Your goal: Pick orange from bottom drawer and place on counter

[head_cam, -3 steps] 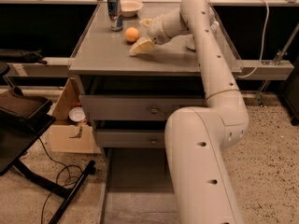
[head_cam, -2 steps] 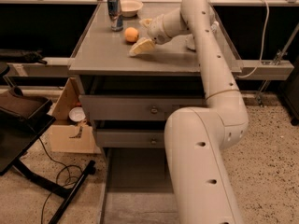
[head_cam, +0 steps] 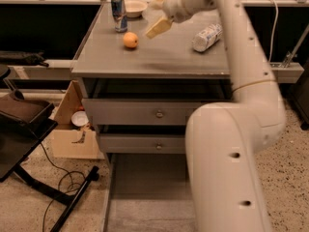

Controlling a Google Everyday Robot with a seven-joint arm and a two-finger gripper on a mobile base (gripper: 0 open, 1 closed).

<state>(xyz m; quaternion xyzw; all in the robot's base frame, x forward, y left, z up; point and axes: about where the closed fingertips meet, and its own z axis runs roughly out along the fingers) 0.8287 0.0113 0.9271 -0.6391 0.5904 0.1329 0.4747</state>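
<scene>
The orange point(head_cam: 130, 40) sits alone on the counter point(head_cam: 159, 57), towards its back left. My gripper point(head_cam: 158, 14) hangs above the counter, up and to the right of the orange and apart from it. It is open and empty, with one pale finger point(head_cam: 158, 27) pointing down towards the orange. The bottom drawer point(head_cam: 145, 187) is pulled out at the foot of the cabinet, and its plain grey floor shows nothing on it. My arm hides its right part.
A drink can point(head_cam: 118, 13) and a white bowl point(head_cam: 135, 6) stand at the counter's back left. A white plastic bottle point(head_cam: 207, 36) lies to the right. Two knobbed drawers point(head_cam: 157, 113) are shut. A cardboard box point(head_cam: 72, 129) and a black stand point(head_cam: 29, 124) are on the floor at left.
My gripper was right next to the orange. It has risen up and away to the right, and the orange stays on the counter.
</scene>
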